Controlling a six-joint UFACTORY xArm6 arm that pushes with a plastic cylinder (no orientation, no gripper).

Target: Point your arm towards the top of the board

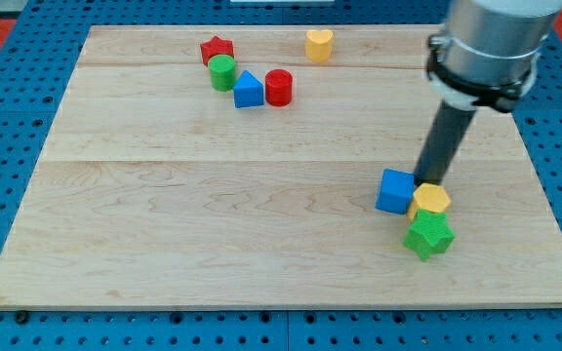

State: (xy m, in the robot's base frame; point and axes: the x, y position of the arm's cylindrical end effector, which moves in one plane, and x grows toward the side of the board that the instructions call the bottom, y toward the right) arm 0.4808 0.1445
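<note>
My tip (427, 182) rests on the wooden board (213, 224) at the view's right, right behind the blue cube (395, 191) and the yellow hexagon (429, 201), touching or nearly touching both. A green star (428, 236) lies just below the yellow hexagon. Near the view's top sit a red star (217, 49), a green cylinder (222, 72), a blue triangular block (248, 90), a red cylinder (279, 88) and a yellow heart (319, 44).
The arm's grey body (491, 44) hangs over the board's upper right. A blue pegboard table (8, 146) surrounds the board on all sides.
</note>
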